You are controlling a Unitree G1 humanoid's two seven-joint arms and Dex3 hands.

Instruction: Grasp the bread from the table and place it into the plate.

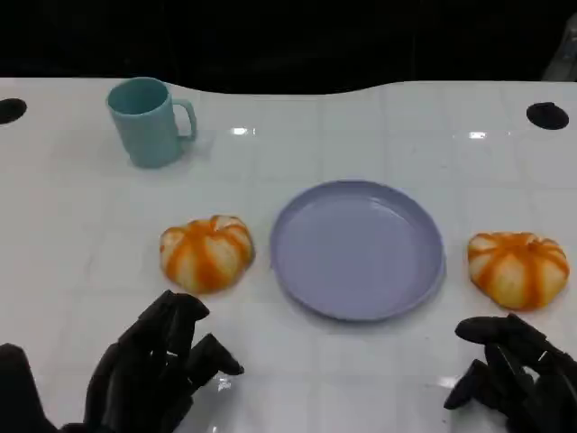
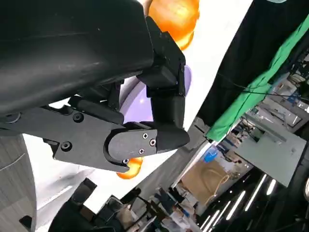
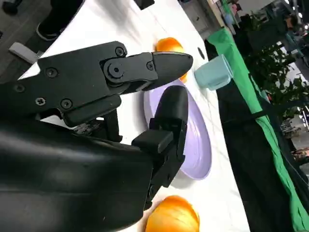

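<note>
Two orange-and-white striped bread rolls lie on the white table. The left bread [image 1: 206, 253] [image 2: 176, 17] is just left of the lavender plate [image 1: 358, 248] [image 2: 139, 104] [image 3: 198, 141]. The right bread [image 1: 517, 269] [image 3: 172, 216] lies to the plate's right. Nothing lies in the plate. My left hand [image 1: 159, 369] hovers near the front edge, a little short of the left bread, fingers nearly closed and holding nothing. Below the right bread, my right hand [image 1: 515, 372] has its fingers only slightly apart and holds nothing.
A teal mug [image 1: 149, 120] [image 3: 214, 72] stands at the back left, handle to the right. Two dark round holes [image 1: 547, 115] sit near the table's far corners. Bare white tabletop [image 1: 81, 225] lies between the hands and the bread.
</note>
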